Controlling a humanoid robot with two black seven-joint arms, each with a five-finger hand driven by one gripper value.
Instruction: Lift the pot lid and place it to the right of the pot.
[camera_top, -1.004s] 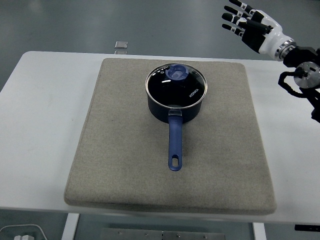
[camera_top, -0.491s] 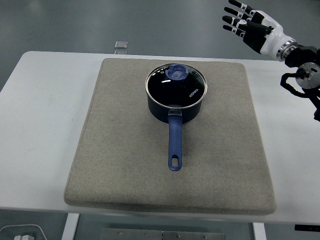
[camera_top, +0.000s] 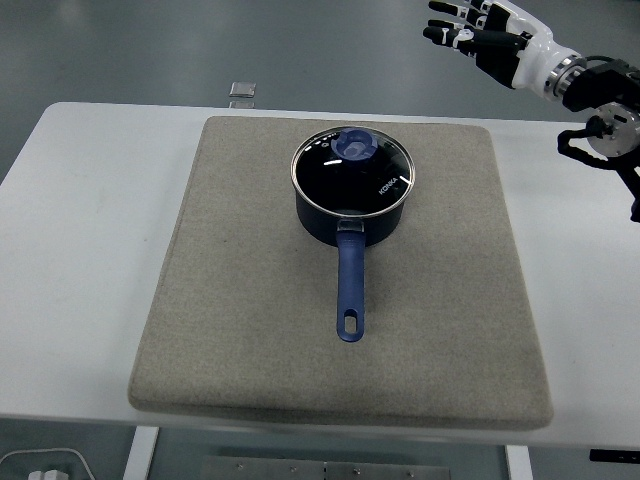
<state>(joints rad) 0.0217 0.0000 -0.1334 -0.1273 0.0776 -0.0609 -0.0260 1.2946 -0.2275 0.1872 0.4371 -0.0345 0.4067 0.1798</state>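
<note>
A dark blue saucepan (camera_top: 350, 215) stands on a beige mat (camera_top: 250, 330), its long blue handle (camera_top: 349, 290) pointing toward the near edge. A glass lid (camera_top: 352, 171) with a blue knob (camera_top: 353, 144) sits closed on the pot. My right hand (camera_top: 470, 32) hovers high at the top right, beyond the table's far edge, well above and to the right of the pot. Its fingers (camera_top: 447, 33) are spread and hold nothing. The left arm does not show.
The mat covers most of the white table (camera_top: 80, 250). A small clear object (camera_top: 241, 93) lies near the far edge, left of the pot. Bare mat stretches to the right of the pot.
My right hand has risen and shifted a little to the left, toward the top of the picture. The pot and lid have stayed put.
</note>
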